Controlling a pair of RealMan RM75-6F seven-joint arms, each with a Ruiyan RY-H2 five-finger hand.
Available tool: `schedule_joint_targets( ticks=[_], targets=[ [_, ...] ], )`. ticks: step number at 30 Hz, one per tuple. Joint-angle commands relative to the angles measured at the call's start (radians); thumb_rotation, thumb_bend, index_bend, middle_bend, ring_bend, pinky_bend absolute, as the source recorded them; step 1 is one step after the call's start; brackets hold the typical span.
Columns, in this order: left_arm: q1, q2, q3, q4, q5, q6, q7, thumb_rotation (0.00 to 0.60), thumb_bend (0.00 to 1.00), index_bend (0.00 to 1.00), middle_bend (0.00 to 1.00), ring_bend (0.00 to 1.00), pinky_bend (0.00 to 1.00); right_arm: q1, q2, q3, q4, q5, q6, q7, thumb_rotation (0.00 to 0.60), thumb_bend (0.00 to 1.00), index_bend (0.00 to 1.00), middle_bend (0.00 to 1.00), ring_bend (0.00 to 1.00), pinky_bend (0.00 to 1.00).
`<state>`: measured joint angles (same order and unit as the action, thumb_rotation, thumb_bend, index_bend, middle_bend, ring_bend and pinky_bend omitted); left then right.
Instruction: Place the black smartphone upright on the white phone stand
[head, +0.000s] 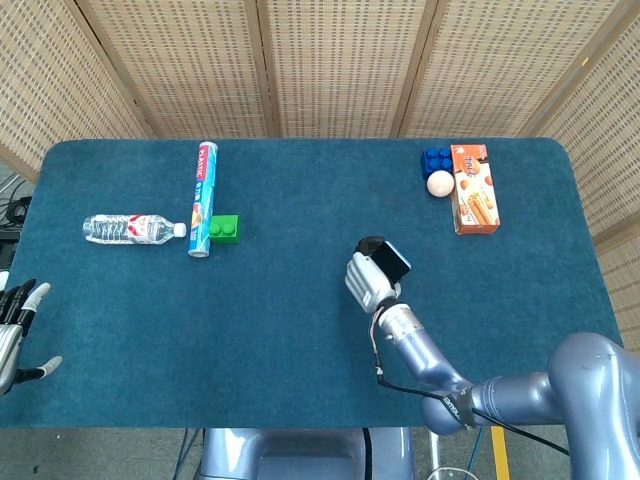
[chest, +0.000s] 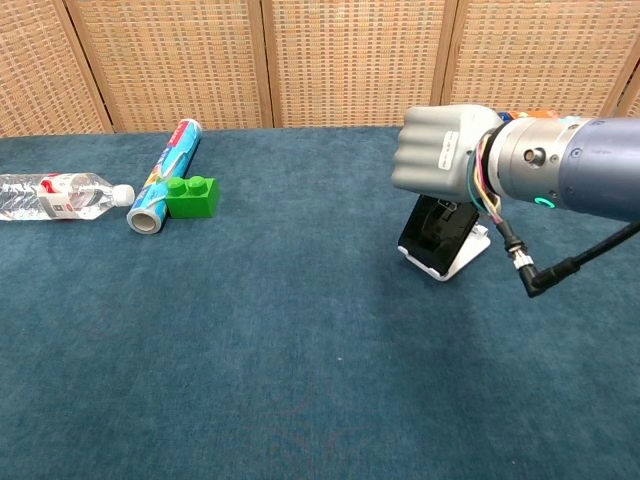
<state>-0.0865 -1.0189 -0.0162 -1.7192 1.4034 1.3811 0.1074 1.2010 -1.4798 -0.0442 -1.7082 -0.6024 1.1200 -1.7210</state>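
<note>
On the blue table (head: 300, 330) we've got one clear water bottle (head: 133, 229), one tall printed tube (head: 202, 198) lying flat, one green toy brick (head: 224, 229) and one blue toy brick (head: 436, 159). Add one cream ball (head: 440, 183) and one orange snack box (head: 474, 187), and that's the loose clutter counted. In the middle there's one black smartphone (chest: 432, 231) on one white phone stand (chest: 466, 253), with two robot hands showing: the right hand (chest: 444, 149) and the left hand (head: 14, 333).
</note>
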Motion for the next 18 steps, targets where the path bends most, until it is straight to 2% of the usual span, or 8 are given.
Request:
schedule_joint_targets(
  ticks=[1,5,7,9,11,13,18],
  targets=[
    [-0.001,0.001,0.0,0.0,0.001,0.0,-0.001,0.6,0.0,0.0,0.0,0.0,0.0,0.005,-0.003,-0.004,0.002,0.004,0.004,0.0,0.6,0.51,0.49,0.51,0.57,0.5],
    [0.0,0.002,0.001,-0.001,0.001,0.001,-0.003,0.6,0.0,0.0,0.0,0.0,0.0,0.014,-0.006,-0.014,0.003,0.008,0.008,0.004,0.6,0.5,0.48,0.47,0.57,0.5],
    [0.0,0.003,0.001,0.0,0.001,0.002,-0.005,0.6,0.0,0.0,0.0,0.0,0.0,0.019,-0.008,-0.018,0.002,0.013,0.013,0.006,0.6,0.49,0.44,0.4,0.55,0.5],
    [0.001,0.003,0.001,0.0,0.002,0.003,-0.006,0.6,0.0,0.0,0.0,0.0,0.0,0.022,-0.008,-0.021,0.001,0.019,0.019,0.005,0.6,0.47,0.36,0.31,0.47,0.5],
    [0.001,0.003,0.001,0.0,0.002,0.003,-0.007,0.6,0.0,0.0,0.0,0.0,0.0,0.026,-0.007,-0.027,-0.002,0.02,0.025,0.003,0.6,0.42,0.26,0.18,0.32,0.49],
    [0.0,0.003,0.002,0.002,0.002,0.002,-0.008,0.6,0.0,0.0,0.0,0.0,0.0,0.027,-0.002,-0.032,-0.006,0.021,0.029,0.011,0.6,0.38,0.21,0.11,0.24,0.45],
    [0.0,0.003,0.003,-0.002,0.005,0.004,-0.005,0.6,0.0,0.0,0.0,0.0,0.0,0.027,-0.003,-0.047,-0.006,0.008,0.039,0.024,0.6,0.36,0.17,0.03,0.15,0.38]
  ],
)
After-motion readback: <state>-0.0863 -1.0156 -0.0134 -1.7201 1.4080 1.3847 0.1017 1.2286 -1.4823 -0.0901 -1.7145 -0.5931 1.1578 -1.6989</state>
